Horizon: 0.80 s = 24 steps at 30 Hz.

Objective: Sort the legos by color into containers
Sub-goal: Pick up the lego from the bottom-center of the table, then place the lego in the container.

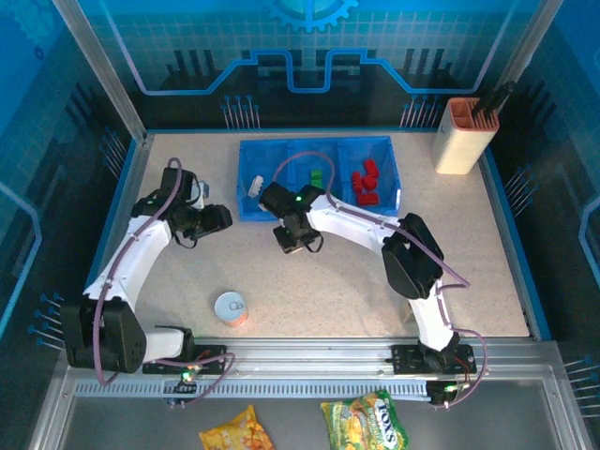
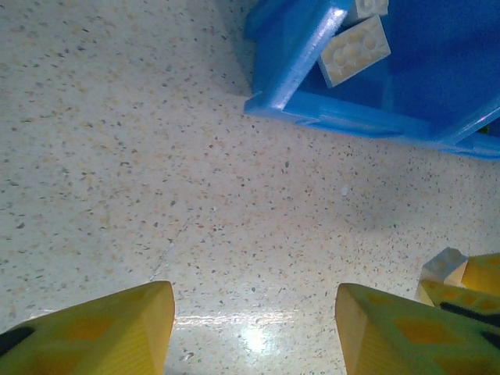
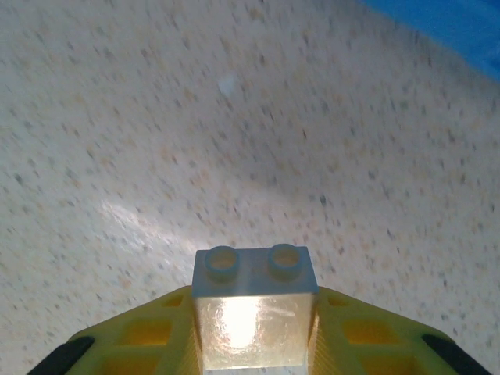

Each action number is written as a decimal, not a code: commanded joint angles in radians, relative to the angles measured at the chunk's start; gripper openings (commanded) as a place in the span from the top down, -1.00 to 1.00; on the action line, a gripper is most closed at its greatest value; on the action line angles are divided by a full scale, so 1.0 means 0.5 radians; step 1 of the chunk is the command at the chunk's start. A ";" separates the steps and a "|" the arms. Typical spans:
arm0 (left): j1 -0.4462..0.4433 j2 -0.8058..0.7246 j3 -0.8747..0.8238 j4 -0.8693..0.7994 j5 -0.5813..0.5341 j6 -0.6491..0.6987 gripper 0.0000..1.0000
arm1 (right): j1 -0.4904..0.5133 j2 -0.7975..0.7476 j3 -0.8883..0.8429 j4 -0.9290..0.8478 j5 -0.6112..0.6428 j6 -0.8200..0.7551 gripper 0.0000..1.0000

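The right pincer (image 3: 254, 332) is pinching a cream brick (image 3: 254, 273) between its yellow fingers (image 3: 148, 336), studs visible to the wrist camera, over bare speckled bench (image 3: 117, 117). From above, this pincer sits just in front of the near wall of the blue bin (image 1: 286, 214), roughly below the divider between the bin's left and middle compartments. Whether the brick touches the bench cannot be told. The left pincer (image 2: 254, 336) is spread wide with nothing between its fingers, pointing down at the bench near the bin's near-left corner (image 2: 293, 62). Its camera catches the held brick at the right edge. In the top view the left pincer (image 1: 222, 218) lies to the left of the right pincer (image 1: 295, 241), the two near each other but apart. Inside the bin, cream bricks (image 1: 253, 185) lie in the left compartment, green bricks (image 1: 317, 175) in the middle one and red bricks (image 1: 366, 183) in the right one. A round tin (image 1: 231, 307) stands well in front of the bin, and a beige holder (image 1: 461, 139) stands at the far right corner.
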 commanded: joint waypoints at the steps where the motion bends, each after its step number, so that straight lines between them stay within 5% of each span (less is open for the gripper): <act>1: 0.056 -0.079 0.023 -0.079 0.018 0.156 -0.16 | 0.016 0.084 0.172 0.110 0.035 -0.051 0.34; 24: 0.076 -0.101 -0.102 0.088 0.042 0.185 -0.13 | -0.202 0.869 1.327 0.248 -0.090 0.388 0.38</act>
